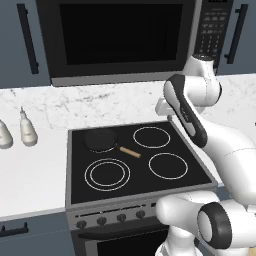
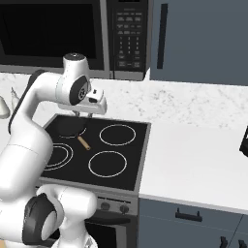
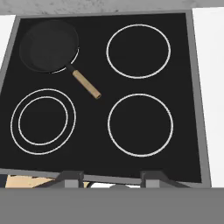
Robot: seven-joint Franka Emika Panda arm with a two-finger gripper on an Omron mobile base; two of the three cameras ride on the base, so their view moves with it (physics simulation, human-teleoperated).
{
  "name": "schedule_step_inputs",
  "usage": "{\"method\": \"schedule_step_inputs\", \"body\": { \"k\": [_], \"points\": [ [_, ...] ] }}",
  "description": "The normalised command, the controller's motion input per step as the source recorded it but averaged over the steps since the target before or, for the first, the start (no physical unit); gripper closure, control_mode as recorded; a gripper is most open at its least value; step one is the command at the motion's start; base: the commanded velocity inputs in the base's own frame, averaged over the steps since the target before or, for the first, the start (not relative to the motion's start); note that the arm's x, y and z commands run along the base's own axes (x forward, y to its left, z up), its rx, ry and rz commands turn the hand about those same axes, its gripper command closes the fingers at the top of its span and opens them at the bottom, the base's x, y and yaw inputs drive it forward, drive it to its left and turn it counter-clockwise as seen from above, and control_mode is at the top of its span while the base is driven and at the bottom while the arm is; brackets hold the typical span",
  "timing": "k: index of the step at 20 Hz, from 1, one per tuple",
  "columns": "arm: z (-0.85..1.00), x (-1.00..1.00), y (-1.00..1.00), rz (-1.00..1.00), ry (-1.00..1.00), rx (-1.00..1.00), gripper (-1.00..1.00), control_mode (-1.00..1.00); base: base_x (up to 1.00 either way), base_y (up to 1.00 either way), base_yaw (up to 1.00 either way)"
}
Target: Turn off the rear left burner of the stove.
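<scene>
The stove (image 1: 140,165) (image 2: 135,160) (image 3: 96,122) is a black glass cooktop in a grey frame. A small dark skillet (image 1: 100,139) (image 2: 71,127) (image 3: 48,46) with a tan handle (image 3: 86,84) sits on the rear left burner and hides nearly all of it; just a thin edge (image 3: 57,71) peeks out. A row of small dark knobs (image 1: 111,219) (image 2: 113,207) runs along the stove's front panel. My gripper (image 3: 112,178) hangs high over the cooktop's front edge, looking straight down. Its two fingertips (image 3: 70,177) stand apart and hold nothing.
A big black microwave (image 1: 120,35) (image 2: 48,29) hangs above the stove, close behind the arm. Two pale bottles (image 1: 28,131) stand on the white counter at the left. More counter (image 2: 193,164) stretches to the right, with a dark object (image 2: 243,143) at its edge.
</scene>
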Motion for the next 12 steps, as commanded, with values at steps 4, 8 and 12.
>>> {"method": "schedule_step_inputs", "body": {
  "k": [4, 8, 12],
  "points": [
    [0.00, -0.16, 0.00, 0.00, 0.00, 0.00, -1.00, -1.00, 0.00, 0.00, 0.00],
    [-0.19, -0.44, 0.00, 0.00, 0.00, 0.00, -1.00, -1.00, 0.00, 0.00, 0.00],
    [-0.27, -0.34, 0.00, 0.00, 0.00, 0.00, -1.00, -1.00, 0.00, 0.00, 0.00]
  ]
}}
